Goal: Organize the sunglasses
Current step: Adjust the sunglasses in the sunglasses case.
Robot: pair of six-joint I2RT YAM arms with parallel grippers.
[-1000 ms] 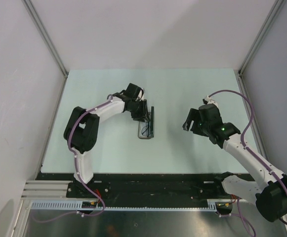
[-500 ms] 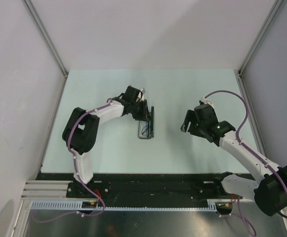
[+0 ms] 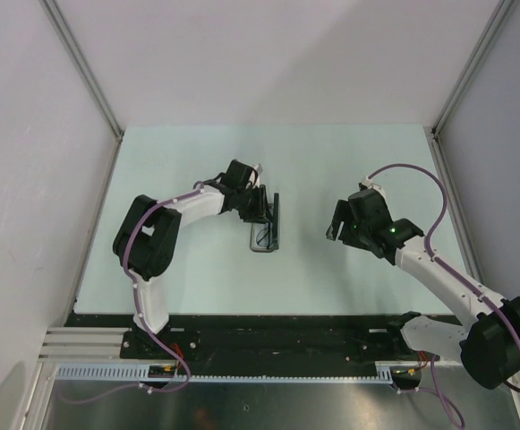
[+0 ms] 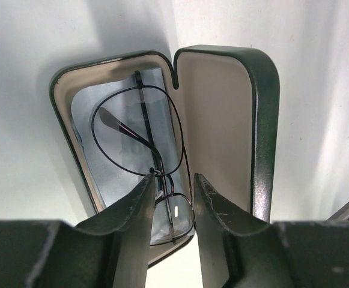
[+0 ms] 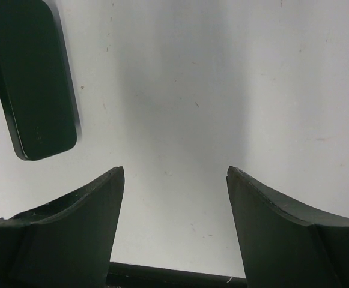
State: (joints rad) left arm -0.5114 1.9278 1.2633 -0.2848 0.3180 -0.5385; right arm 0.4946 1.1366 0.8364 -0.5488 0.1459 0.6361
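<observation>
The sunglasses (image 4: pixel 135 129), thin dark wire frames with clear lenses, lie folded inside the open black case (image 4: pixel 261 120) on a pale blue cloth (image 4: pixel 85 123). In the top view the case (image 3: pixel 264 240) sits mid-table with its lid standing up. My left gripper (image 4: pixel 174 180) hovers over the glasses. Its jaws are a narrow gap apart, with nothing clamped between them. It also shows in the top view (image 3: pixel 260 213) at the case's far end. My right gripper (image 3: pixel 338 228) is open wide and empty, right of the case, over bare table (image 5: pixel 175 174).
The right wrist view shows the dark outer side of the case lid (image 5: pixel 36 78) at upper left. The pale table is bounded by grey walls, and a black strip (image 3: pixel 268 327) runs along its near edge.
My right gripper has barely moved. My left wrist has settled slightly lower over the case. The case and glasses have not moved.
</observation>
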